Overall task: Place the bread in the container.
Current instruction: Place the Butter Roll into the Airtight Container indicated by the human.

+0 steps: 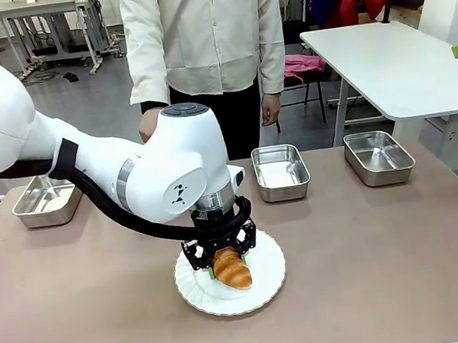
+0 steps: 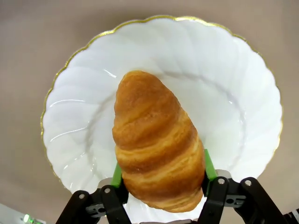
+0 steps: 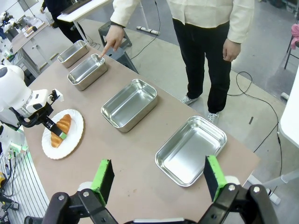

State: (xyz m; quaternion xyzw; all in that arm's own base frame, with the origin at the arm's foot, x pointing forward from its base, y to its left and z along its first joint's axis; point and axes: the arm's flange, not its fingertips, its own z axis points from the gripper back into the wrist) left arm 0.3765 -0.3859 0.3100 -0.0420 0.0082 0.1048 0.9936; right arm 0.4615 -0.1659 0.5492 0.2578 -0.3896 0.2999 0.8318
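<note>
Bread: we see the golden-brown, ridged, glossy croissant (image 2: 156, 140) lying near the middle of a round white scallop-edged plate with a gilt rim (image 2: 224, 88).
Left tool: the black left gripper (image 2: 163, 170) is down over the plate. Its green pads (image 2: 210, 164) press both flanks of the croissant's broad end, so it is narrowed onto the croissant and holds it.
Right tool: the right gripper (image 3: 159, 176) hangs high above the right end of the brown table (image 1: 396, 267), jaws wide apart.
Pans: four shallow rectangular stainless-steel pans stand in a row along the far side, well apart from the plate.
Person: we see a person's hand (image 3: 113, 36) with its index finger touching the far corner of the second pan (image 3: 87, 71) from the robot's left.
</note>
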